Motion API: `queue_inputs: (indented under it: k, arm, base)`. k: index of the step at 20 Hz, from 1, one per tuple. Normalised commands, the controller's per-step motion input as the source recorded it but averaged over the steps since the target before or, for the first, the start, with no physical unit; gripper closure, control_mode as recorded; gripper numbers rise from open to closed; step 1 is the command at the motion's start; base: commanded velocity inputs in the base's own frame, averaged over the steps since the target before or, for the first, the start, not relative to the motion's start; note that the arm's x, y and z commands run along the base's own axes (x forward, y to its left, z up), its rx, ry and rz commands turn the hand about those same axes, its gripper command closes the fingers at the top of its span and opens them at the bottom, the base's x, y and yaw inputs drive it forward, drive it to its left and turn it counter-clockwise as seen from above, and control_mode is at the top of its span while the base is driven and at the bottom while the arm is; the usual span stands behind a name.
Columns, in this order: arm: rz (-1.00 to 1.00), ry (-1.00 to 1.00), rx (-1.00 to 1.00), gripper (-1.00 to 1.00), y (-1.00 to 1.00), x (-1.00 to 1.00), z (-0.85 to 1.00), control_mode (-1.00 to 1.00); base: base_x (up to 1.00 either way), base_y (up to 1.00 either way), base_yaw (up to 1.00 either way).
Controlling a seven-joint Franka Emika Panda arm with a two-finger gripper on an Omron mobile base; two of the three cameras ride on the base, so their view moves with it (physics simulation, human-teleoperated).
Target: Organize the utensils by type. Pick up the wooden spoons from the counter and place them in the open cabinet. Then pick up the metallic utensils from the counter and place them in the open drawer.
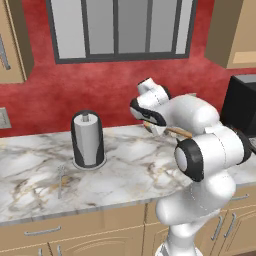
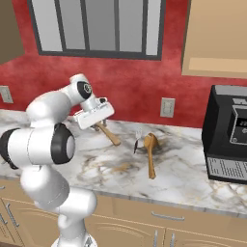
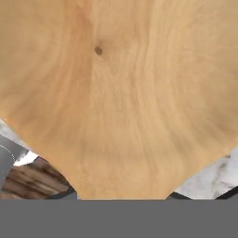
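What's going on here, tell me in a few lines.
The white arm's pincer is shut on one wooden spoon and holds it just above the marble counter, handle slanting down toward the slab. A second wooden spoon lies flat on the counter nearby, with a small metal fork beside its bowl. Another thin metal piece lies further along, near the paper towel holder. Nothing looks put away yet.

A red textured wall (image 1: 45, 95) carries a grey-framed window (image 1: 120, 27), a wall outlet (image 2: 167, 107) and, at the left edge, what appears to be a switch plate (image 1: 4, 118).
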Motion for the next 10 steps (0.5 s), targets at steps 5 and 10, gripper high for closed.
queue_inputs:
  k: [5, 10]
  arm:
    - [0.40, 0.00, -0.09, 1.00, 0.10, -0.61, 0.58, -1.00]
    - [0.32, 0.00, -0.02, 1.00, 0.14, -0.64, 0.47, -1.00]
  base:
    - [0.00, 0.00, 0.00]
    - [0.00, 0.00, 0.00]
